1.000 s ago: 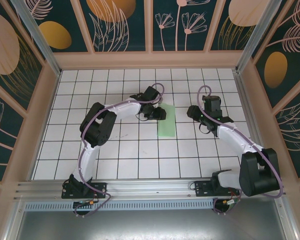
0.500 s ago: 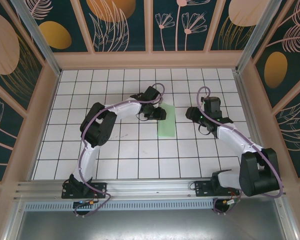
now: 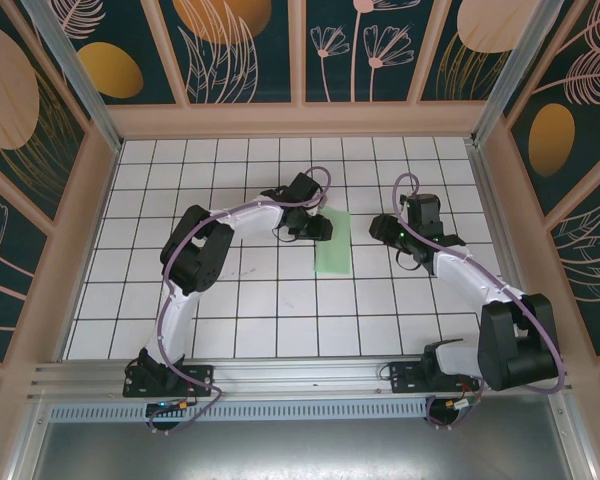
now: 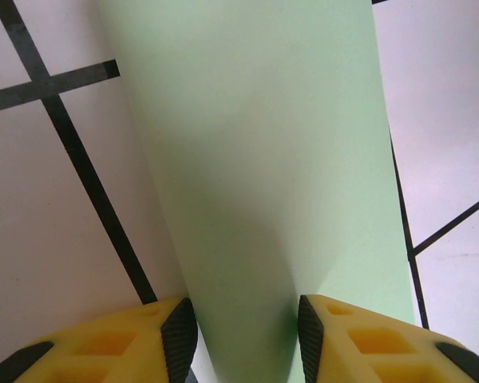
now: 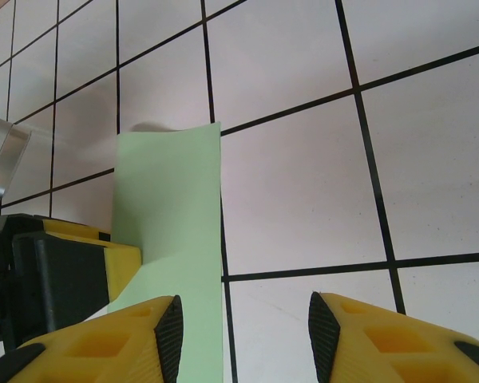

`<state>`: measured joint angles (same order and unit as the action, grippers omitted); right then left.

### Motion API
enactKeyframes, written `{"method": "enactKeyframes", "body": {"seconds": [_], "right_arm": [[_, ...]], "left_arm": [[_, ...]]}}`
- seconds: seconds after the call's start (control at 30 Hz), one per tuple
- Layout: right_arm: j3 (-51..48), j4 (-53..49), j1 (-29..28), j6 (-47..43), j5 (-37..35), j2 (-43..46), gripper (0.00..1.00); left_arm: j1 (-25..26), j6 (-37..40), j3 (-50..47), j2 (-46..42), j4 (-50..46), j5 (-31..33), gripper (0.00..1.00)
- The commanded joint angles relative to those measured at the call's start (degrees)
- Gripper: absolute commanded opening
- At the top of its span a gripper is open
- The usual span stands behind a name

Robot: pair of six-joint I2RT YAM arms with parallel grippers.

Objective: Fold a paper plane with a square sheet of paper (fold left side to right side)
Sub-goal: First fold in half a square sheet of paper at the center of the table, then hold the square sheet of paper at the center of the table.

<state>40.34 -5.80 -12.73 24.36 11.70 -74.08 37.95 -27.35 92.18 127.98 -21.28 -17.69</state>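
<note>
Paper (image 3: 333,244): pale green sheet, lying as a narrow upright strip near the middle of the table, its long sides running away from the arm bases.
Paper up close: in the left wrist view it is filling the gap between the two yellow fingers (image 4: 104,347) and stretching away over the tiles, with a soft shadow running down its length.
Paper's far end: in the right wrist view its short edge is lying just past a black grid line, while the near part is lying flat beneath the other arm's yellow finger (image 5: 121,257).
Left gripper (image 3: 322,226): sitting at the strip's upper left corner, touching it; its fingers are standing apart, not pressed together, with the paper passing between the dark pads.
Right gripper (image 3: 380,228): hanging just to the right of the strip, apart from it; its fingers are spread, holding nothing, with bare tile showing between them.
Table (image 3: 250,300): white tiles with black lines, carrying both arms at its near edge.
Walls (image 3: 240,50): dark panels with leaf and flower drawings, standing around the table.
</note>
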Motion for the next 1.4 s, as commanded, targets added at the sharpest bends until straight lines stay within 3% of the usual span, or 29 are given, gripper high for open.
{"method": "enactKeyframes", "body": {"seconds": [0.0, 0.6, 0.73, 0.8, 1.0, 1.37], "right_arm": [[-0.79, 1.78, 0.04, 0.36, 0.78, -0.61, 0.49], [-0.46, 3.28, -0.53, 0.99, 3.94, -3.05, 0.48], [0.95, 6.36, -1.99, 2.79, 9.62, -7.80, 0.40], [1.59, 9.16, -3.08, 4.45, 11.88, -10.97, 0.30], [5.63, 10.40, -5.73, 5.36, 11.46, -19.35, 0.06], [11.87, 5.62, -9.18, 3.88, 6.82, -28.54, 0.03]], "left_arm": [[0.09, 1.95, -1.65, 5.62, -0.70, 5.04, 0.45], [0.10, 1.78, -1.31, 6.05, -1.22, 5.83, 0.44], [0.06, 1.77, -1.31, 6.05, -1.31, 6.01, 0.44], [0.07, 1.78, -1.30, 6.05, -1.31, 6.09, 0.44], [0.05, 1.69, -1.40, 6.10, -1.40, 6.26, 0.44], [0.01, 1.59, -1.24, 6.31, -1.48, 6.37, 0.45]]}}
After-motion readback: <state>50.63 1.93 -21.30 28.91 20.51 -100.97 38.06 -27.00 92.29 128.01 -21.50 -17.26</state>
